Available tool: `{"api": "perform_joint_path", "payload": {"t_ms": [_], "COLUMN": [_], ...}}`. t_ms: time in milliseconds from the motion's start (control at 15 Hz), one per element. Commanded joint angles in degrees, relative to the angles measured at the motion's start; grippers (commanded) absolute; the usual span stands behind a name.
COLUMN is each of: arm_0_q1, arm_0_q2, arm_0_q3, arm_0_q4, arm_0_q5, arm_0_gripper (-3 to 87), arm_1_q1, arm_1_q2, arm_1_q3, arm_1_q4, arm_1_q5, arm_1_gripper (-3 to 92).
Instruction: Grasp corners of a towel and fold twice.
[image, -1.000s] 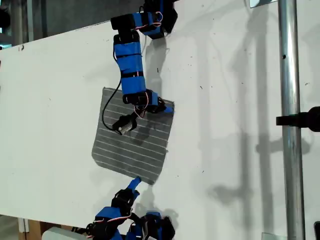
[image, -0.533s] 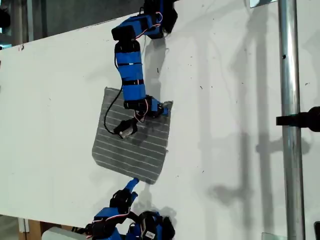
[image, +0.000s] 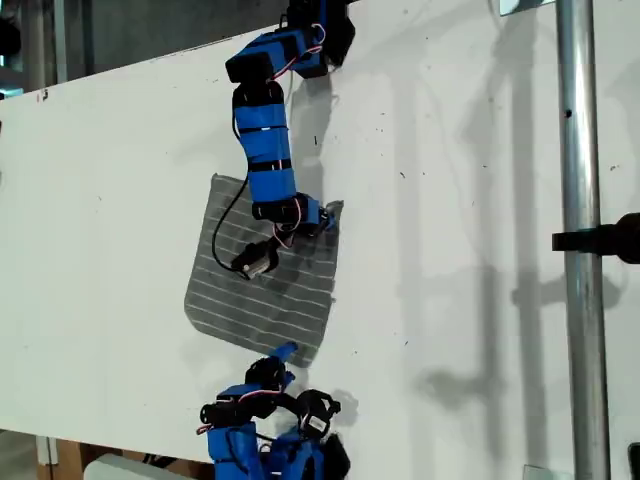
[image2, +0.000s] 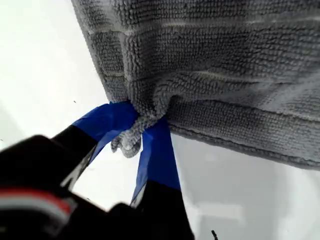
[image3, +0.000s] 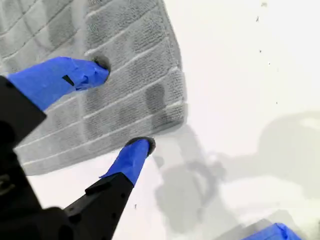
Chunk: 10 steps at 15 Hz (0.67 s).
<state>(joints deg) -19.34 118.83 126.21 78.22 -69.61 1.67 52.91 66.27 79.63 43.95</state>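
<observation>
The gray white-striped towel (image: 255, 300) lies on the white table, mostly flat. My first gripper (image: 328, 215) belongs to the arm coming from the top of the exterior view. It is shut on the towel's upper right corner (image2: 131, 142), which bunches between the blue fingers (image2: 160, 150), and the towel's edge (image2: 225, 60) is raised off the table. My second gripper (image: 287, 350), on the arm at the bottom of the exterior view, stands open over the lower right corner (image3: 177, 115). One fingertip (image3: 95, 70) is above the cloth, the other (image3: 140, 147) just off its edge.
A vertical metal pole (image: 580, 240) with a black clamp (image: 600, 240) stands at the exterior view's right. The white table (image: 450, 200) stretches bare beside the towel. A black cable (image: 225, 225) hangs from the first arm over the cloth.
My first gripper has drawn the pinched corner slightly toward the exterior view's left, and the towel's right edge came with it. My second gripper has moved up over the towel's lower right corner.
</observation>
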Motion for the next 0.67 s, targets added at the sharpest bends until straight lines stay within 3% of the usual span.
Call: {"api": "perform_joint_path", "payload": {"t_ms": [0, 267, 400, 467, 533, 600], "arm_0_q1": [0.6, 0.0, -0.8, -1.0, -1.3, -1.4], "arm_0_q2": [-2.5, -17.6, -23.2, -25.8, -28.6, -30.4], "arm_0_q3": [3.4, 2.2, -0.4, -1.5, -2.6, -3.3], "arm_0_q4": [-6.2, -9.8, -10.5, -10.5, -10.6, -10.6], "arm_0_q5": [-1.0, -2.7, -1.8, -1.4, -0.7, -0.4], "arm_0_gripper": [26.0, 28.4, 25.3, 19.2, 4.4, -2.9], "arm_1_q1": [-0.7, -1.6, -1.8, -2.1, -2.2, -2.4], "arm_1_q2": [2.4, 4.3, 4.9, 5.3, 5.5, 5.7], "arm_1_q3": [-0.4, -0.1, -0.1, 0.1, 0.4, 0.5], "arm_1_q4": [0.5, 0.3, 0.5, 0.7, 0.7, 0.7], "arm_1_q5": [0.7, 1.3, 1.5, 1.8, 2.0, 2.1], "arm_1_gripper": [-0.2, -0.2, -0.2, -0.2, -0.2, -0.2]}}
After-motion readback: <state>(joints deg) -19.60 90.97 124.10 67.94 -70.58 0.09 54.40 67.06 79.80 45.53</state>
